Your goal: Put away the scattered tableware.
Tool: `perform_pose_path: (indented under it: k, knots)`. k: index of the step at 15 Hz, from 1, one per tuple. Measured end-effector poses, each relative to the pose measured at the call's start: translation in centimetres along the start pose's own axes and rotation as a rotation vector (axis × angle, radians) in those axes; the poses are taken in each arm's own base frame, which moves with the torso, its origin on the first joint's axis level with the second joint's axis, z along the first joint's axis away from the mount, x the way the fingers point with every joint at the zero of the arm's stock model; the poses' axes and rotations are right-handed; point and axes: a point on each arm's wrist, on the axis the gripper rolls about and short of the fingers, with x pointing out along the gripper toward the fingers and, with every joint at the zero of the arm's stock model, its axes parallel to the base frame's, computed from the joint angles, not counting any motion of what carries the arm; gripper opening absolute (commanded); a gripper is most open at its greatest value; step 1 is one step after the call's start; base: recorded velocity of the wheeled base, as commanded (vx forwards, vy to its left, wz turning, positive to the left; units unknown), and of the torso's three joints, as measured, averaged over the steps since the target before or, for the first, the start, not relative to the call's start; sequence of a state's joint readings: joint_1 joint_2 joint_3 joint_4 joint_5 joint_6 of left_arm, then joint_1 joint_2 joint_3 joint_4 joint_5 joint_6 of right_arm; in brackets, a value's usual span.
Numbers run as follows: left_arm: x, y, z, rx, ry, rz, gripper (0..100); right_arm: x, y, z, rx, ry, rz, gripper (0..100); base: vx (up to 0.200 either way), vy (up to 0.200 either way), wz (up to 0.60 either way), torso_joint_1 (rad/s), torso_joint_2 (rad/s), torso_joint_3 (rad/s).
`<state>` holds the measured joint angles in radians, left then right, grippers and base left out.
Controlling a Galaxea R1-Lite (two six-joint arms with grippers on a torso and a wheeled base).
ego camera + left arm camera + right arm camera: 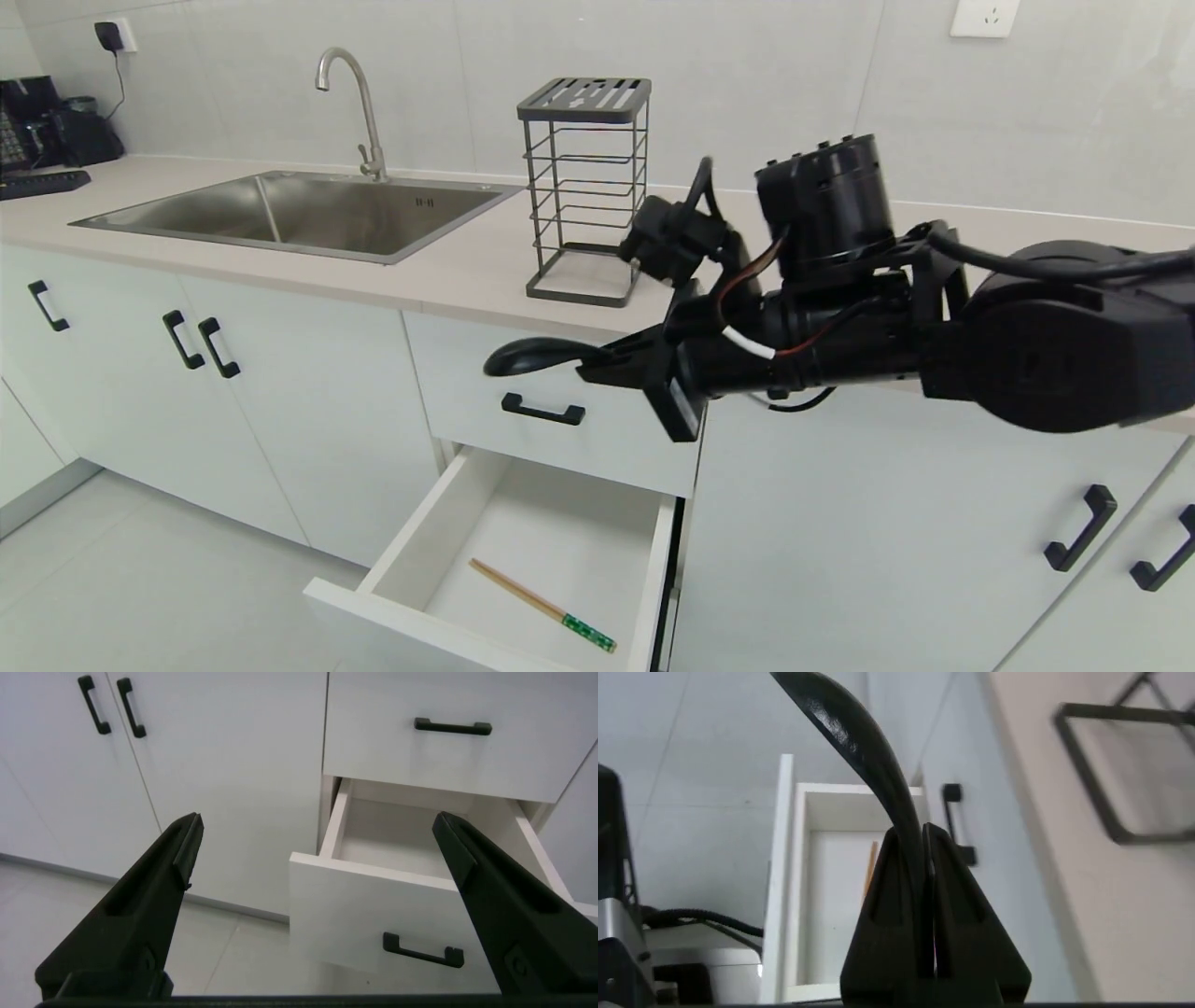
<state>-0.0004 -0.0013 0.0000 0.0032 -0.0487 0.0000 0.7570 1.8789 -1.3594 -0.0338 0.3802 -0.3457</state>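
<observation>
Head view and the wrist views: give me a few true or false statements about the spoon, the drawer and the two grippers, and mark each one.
1. The right gripper is shut on the black spoon. True.
2. The open drawer is empty. False: chopsticks lie in it.
3. The left gripper holds a fork. False: it is open and holds nothing.
4. The wire rack stands on the counter beside the sink. True.
</observation>
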Motion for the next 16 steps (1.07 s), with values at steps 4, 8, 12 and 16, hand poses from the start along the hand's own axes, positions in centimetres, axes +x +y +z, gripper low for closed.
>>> perform_pose_path:
  k: [4, 8, 12, 16]
  knots:
    - [0.0, 0.0, 0.0, 0.0, 0.0, 0.0, 100, 4.5, 2.6, -1.3, -0.023, 0.047, 0.058, 0, 0.0, 0.0, 0.0, 0.0, 0.0, 0.0]
    - [0.0, 0.0, 0.0, 0.0, 0.0, 0.0, 100, 8.5, 3.3, -3.6, -0.034, 0.085, 0.044, 0, 0.0, 0.0, 0.0, 0.0, 0.0, 0.0]
    - [0.0, 0.0, 0.0, 0.0, 0.0, 0.0, 100, 11.0, 4.4, -5.7, -0.032, 0.147, 0.069, 0, 0.0, 0.0, 0.0, 0.0, 0.0, 0.0]
    - [0.0, 0.0, 0.0, 0.0, 0.0, 0.0, 100, 13.0, 5.0, -7.2, -0.036, 0.174, 0.062, 0, 0.0, 0.0, 0.0, 0.0, 0.0, 0.0]
